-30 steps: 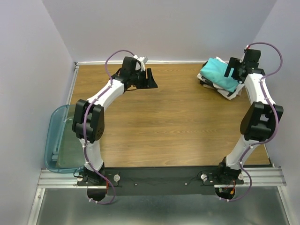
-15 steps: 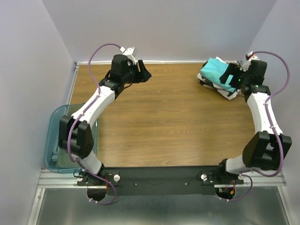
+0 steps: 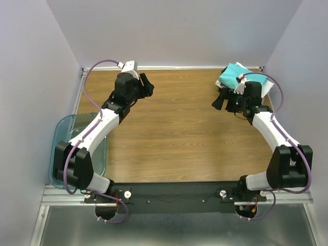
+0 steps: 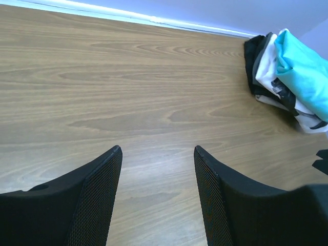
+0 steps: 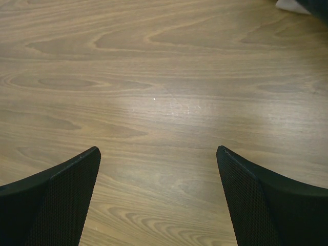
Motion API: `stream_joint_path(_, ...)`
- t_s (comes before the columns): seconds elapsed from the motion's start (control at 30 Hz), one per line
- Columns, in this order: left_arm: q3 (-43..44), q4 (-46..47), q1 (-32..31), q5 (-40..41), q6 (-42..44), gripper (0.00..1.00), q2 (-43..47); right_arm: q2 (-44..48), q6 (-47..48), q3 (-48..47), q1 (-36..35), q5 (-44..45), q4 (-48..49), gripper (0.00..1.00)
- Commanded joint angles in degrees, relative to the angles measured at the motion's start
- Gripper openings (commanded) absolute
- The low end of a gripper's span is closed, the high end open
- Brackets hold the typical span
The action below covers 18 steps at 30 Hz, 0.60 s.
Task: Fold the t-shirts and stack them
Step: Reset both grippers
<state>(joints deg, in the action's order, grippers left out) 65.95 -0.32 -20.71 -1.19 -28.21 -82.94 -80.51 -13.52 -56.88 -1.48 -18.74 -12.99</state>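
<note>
At the far left, on the worktop's (image 3: pixel 179 128) near corner, sits a translucent bin (image 3: pixel 55 148); whether any cloth lies in it I cannot tell. Next along, the left tool (image 3: pixel 147 86) hovers over the far-left part of the worktop with its jaws parted about halfway and nothing between them, bare wood and part of the pile showing in its wrist view. Well to the right, the right tool (image 3: pixel 219 100) hangs just beside the pile with its jaws spread wide, gripping nothing. The t-shirts (image 3: pixel 237 77) lie in the far right corner, with the teal tee (image 3: pixel 233 74) folded on top of the white printed tee (image 4: pixel 266 72) and some darker cloth showing under that. The pile leans a little and its edges do not line up. Judging from this, folding and stacking look essentially done, and the step in hand is the release and clearing away. The next move probably calls for drawing both arms toward the near edge. The right one is already clear, so its fingers should not snag the loose lower layers and drag the pile apart. A light squaring of the pile could come before that if neatness matters.
</note>
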Motion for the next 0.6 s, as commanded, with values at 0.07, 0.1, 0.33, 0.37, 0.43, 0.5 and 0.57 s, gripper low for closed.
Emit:
stream_joint_path(0.07, -5.7, 7.1, -0.3, 5.1, -1.9, 0.66, 5.6, 0.7, 1.7, 2.5, -0.9, 0.6, 2.3, 1.0)
stream_joint_path(0.1, -6.3, 7.3, -0.4, 6.2, -2.2, 0.66, 6.0, 0.8, 1.8, 2.4, -0.9, 0.9, 2.4, 1.0)
stream_joint_path(0.33, -8.0, 7.9, -0.5, 9.4, -1.6, 0.66, 9.7, 0.3, 1.9, 2.8, -1.4, 1.0, 3.4, 1.0)
stream_joint_path(0.37, -8.2, 7.8, -0.5, 9.5, -1.6, 0.66, 10.1, 0.3, 1.8, 3.1, -1.6, 1.0, 3.5, 1.0)
stream_joint_path(0.43, -9.1, 7.6, -0.4, 10.2, -1.6, 0.66, 10.9, 0.4, 1.7, 3.5, -1.7, 0.9, 3.7, 1.0)
stream_joint_path(0.5, -9.4, 7.3, -0.5, 10.2, -1.5, 0.66, 11.0, 0.5, 1.7, 3.7, -1.9, 0.9, 3.9, 1.0)
stream_joint_path(0.57, -9.7, 6.7, -0.5, 11.2, -2.2, 0.66, 11.4, 0.7, 1.7, 3.9, -1.9, 0.9, 3.9, 1.0)
